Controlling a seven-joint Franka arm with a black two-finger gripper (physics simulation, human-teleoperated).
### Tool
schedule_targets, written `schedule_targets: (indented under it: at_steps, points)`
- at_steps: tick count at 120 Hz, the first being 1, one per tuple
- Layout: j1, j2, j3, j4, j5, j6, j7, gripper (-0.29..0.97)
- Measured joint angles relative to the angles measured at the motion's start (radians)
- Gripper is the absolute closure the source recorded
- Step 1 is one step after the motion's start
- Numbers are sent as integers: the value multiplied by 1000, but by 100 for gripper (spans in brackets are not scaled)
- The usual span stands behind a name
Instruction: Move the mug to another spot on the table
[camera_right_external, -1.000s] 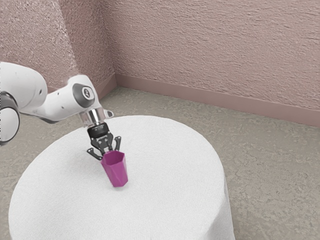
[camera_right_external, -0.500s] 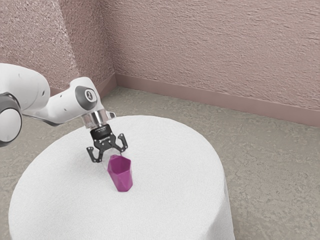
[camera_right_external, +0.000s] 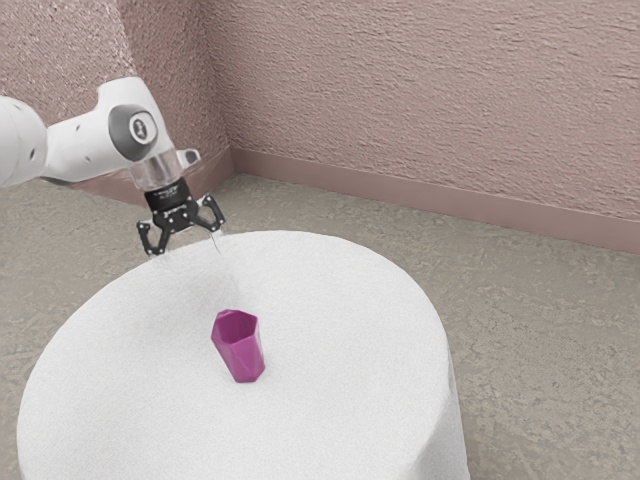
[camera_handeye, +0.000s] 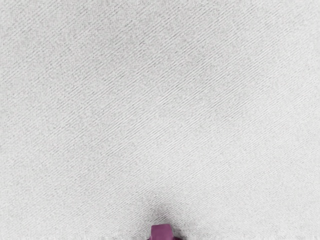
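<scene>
1. Found the mug (camera_right_external: 238, 345), magenta and faceted, standing mouth up on the table (camera_right_external: 350, 300), about the middle of the round white top in the exterior view.
2. Saw it narrower at the foot than at the rim. Could not tell from this side where the handle sits.
3. Located the gripper (camera_right_external: 182, 239) in the air over the far part of the table, toward the exterior view's left. Placed it above and to the exterior view's left of the mug, well apart from it.
4. Read the two black fingers as spread wide apart, tips pointing down, clear of the mug and of the table.
5. Traced the white arm (camera_right_external: 75, 145) in from the exterior view's left edge, with the wrist bent down toward the table.
6. In the wrist view, picked up the mug as a small magenta patch with a soft dark shadow beside it, on the white woven tabletop.
7. Logged the surroundings: rough pink walls (camera_right_external: 430, 90) meeting in a corner at far left, a darker baseboard (camera_right_external: 450, 200) along their foot, and a speckled grey floor (camera_right_external: 540, 330) around the table.
</scene>
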Motion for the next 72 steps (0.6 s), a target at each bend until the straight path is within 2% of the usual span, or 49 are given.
schedule_targets:
  at_steps: [39, 57, 72]
  points:
    - [-48, -356, -6, -45, 197, -103, 129, 0]
    - [-45, -378, -42, 38, 249, -162, 237, 0]
    - [-77, -308, -66, 196, 290, -241, 329, 0]
